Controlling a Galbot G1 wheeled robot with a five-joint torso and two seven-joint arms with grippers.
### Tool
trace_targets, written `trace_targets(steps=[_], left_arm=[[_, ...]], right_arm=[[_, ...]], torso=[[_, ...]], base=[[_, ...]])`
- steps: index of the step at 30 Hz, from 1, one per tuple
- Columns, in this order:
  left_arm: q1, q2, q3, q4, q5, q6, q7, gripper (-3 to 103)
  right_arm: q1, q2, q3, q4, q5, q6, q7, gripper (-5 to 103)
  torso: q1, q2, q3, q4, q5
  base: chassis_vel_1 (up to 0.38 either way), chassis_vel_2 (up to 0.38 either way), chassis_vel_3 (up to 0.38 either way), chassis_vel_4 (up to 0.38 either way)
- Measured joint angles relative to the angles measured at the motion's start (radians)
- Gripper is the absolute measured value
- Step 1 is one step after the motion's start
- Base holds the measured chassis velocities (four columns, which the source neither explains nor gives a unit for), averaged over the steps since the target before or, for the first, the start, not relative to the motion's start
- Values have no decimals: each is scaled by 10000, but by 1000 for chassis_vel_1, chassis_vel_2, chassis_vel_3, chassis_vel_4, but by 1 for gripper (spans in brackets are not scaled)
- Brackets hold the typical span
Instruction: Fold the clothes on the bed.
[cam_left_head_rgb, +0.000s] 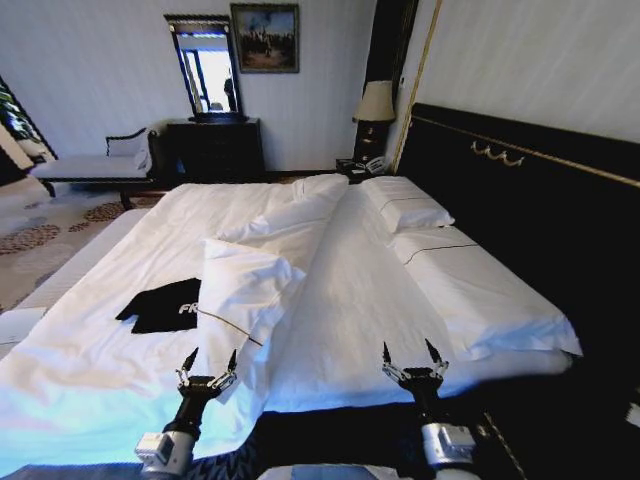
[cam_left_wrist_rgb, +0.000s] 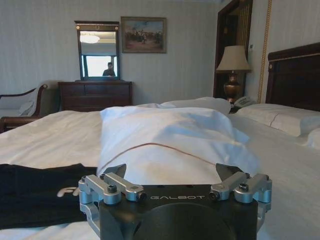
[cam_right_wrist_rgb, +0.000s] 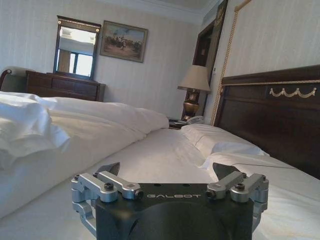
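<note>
The black soft-fabric T-shirt is lying near the left edge of the white-sheeted bed. Both the left gripper and right gripper are hovering at the near edge, jaws apart. Reaching leftward past the turned-back duvet seems wise.

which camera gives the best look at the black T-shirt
The head view: the black T-shirt lies flat on the bed, outline visible. The left wrist view catches it edge-on; the right wrist view faces the pillows.

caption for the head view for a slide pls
Both open pincers, left and right, hover at the bed's near edge; black T-shirt lies partly under a white pillow.
</note>
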Motion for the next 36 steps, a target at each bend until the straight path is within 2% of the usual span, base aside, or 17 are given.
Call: trace_targets(steps=[36], left_arm=[[106,-56,-121,-82,-9,-52,-7,100]], right_arm=[[55,0,-115,-13,-29,-38,84,100]], torso=[[0,0,0,0,0]], base=[[112,128,-116,-127]])
